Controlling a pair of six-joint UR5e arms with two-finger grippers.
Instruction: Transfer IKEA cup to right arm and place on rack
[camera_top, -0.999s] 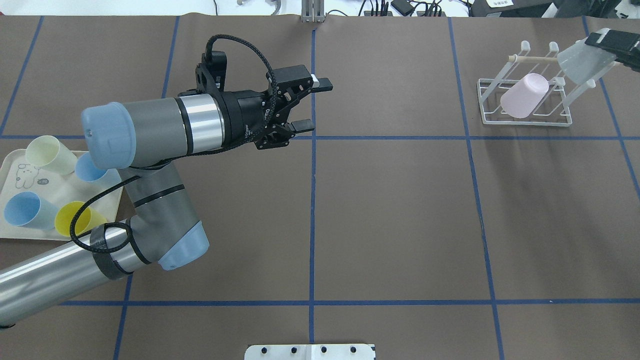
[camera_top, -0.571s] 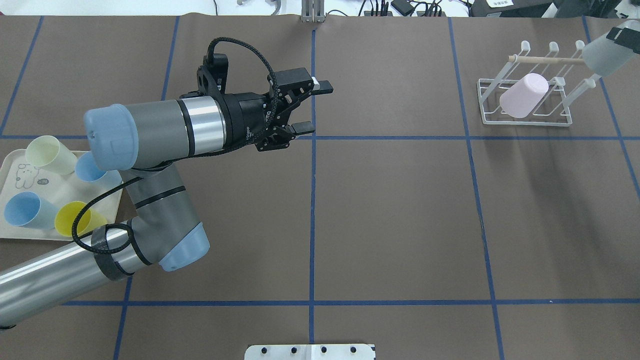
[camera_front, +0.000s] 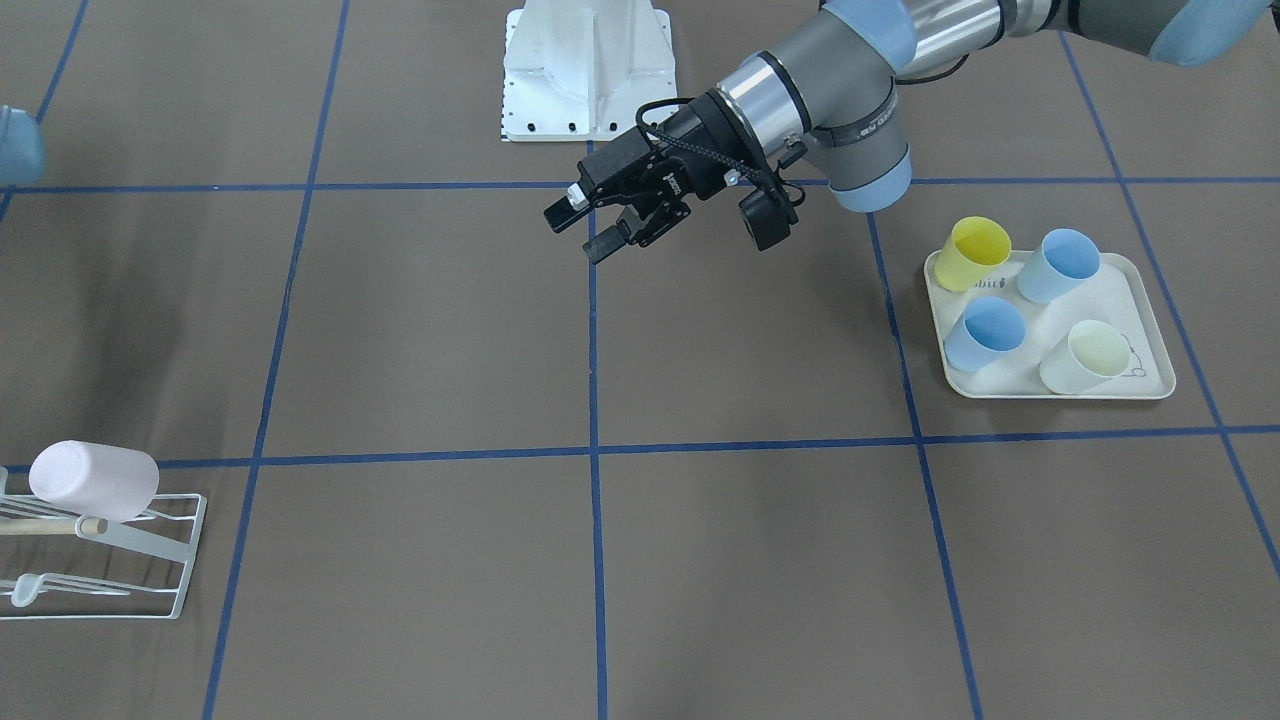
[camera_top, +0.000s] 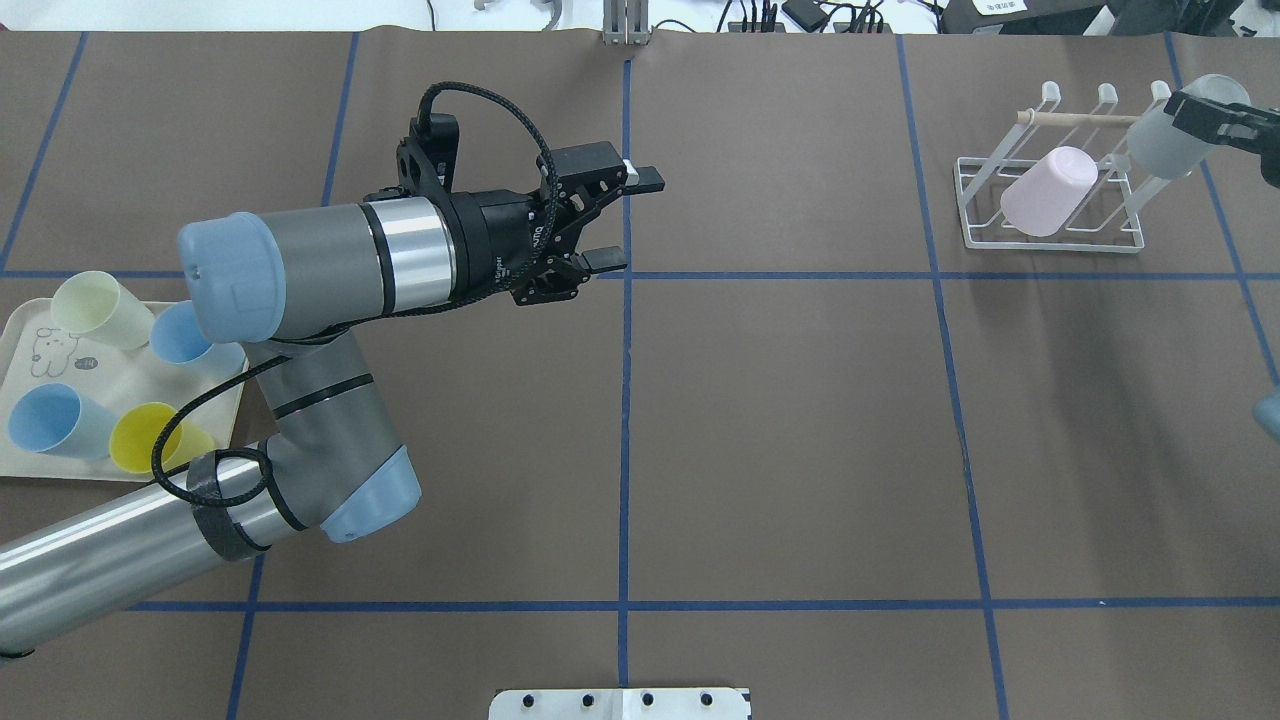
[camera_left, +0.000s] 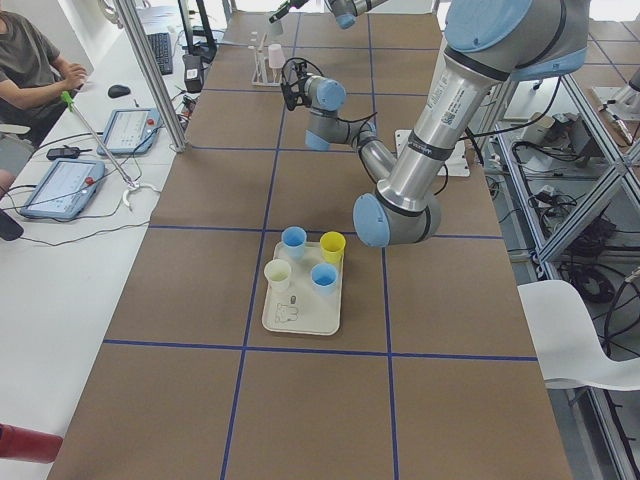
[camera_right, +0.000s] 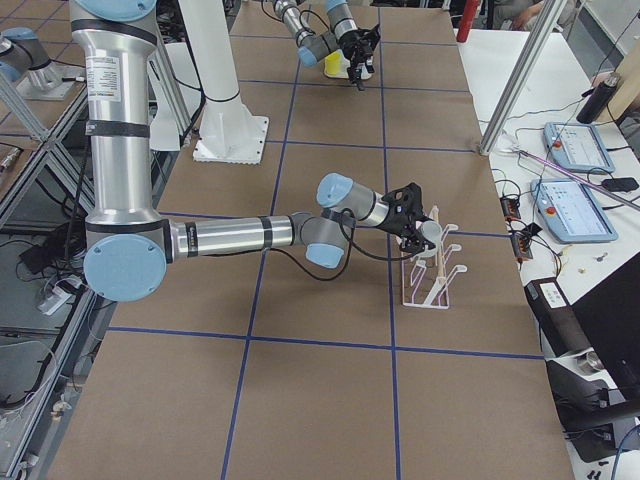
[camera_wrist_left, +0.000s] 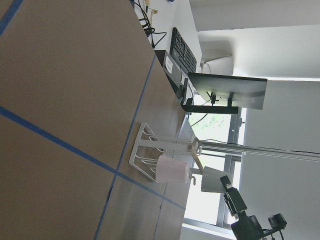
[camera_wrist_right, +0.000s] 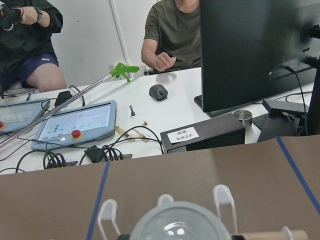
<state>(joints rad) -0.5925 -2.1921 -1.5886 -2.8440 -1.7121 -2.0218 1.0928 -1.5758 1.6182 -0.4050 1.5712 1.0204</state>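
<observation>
Overhead, the IKEA cup (camera_top: 1160, 150) is held clamped in the right gripper (camera_top: 1205, 115) at the rack (camera_top: 1050, 247); placing is judged under way. Front-facing, the left gripper (camera_front: 577, 230) is seen open, empty. From the right wrist, lowering over a free prong (camera_wrist_right: 223, 192) is called for.

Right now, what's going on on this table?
The right gripper holds a grey cup at the far-right end of the rack, by the dowel. Whether the cup is seated on a prong yet can't be told. A pink cup sits on the rack. The left gripper hangs open and empty over mid-table. A tray on the robot's left holds four other cups.
</observation>
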